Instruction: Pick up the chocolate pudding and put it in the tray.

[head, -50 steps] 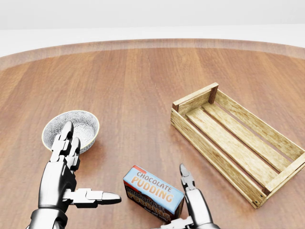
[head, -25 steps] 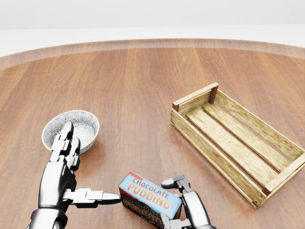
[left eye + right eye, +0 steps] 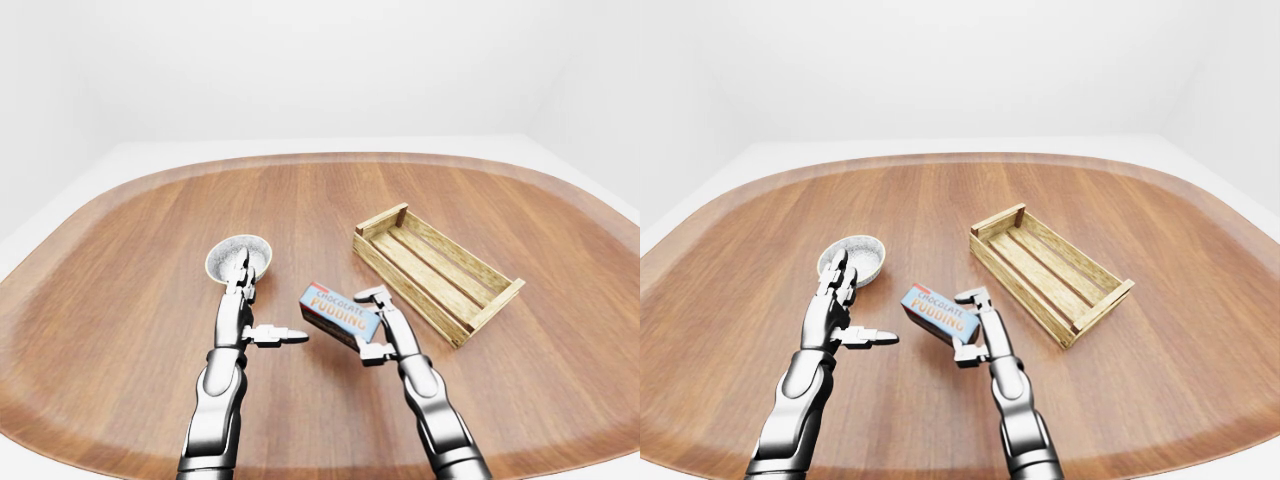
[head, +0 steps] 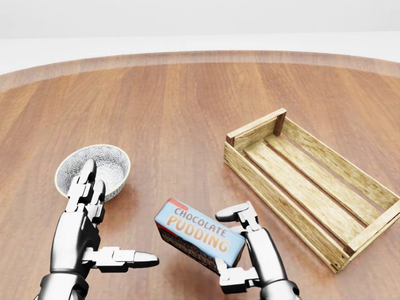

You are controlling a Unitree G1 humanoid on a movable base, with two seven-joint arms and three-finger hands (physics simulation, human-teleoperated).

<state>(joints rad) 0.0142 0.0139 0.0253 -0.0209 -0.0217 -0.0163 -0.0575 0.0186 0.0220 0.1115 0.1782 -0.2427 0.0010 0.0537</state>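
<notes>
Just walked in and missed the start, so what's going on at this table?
The right hand grips the chocolate pudding box, tilted, fingers closed over its right end. The wooden tray, to the right in the head view, holds nothing yet. The left hand hangs open, beside a patterned bowl.
</notes>
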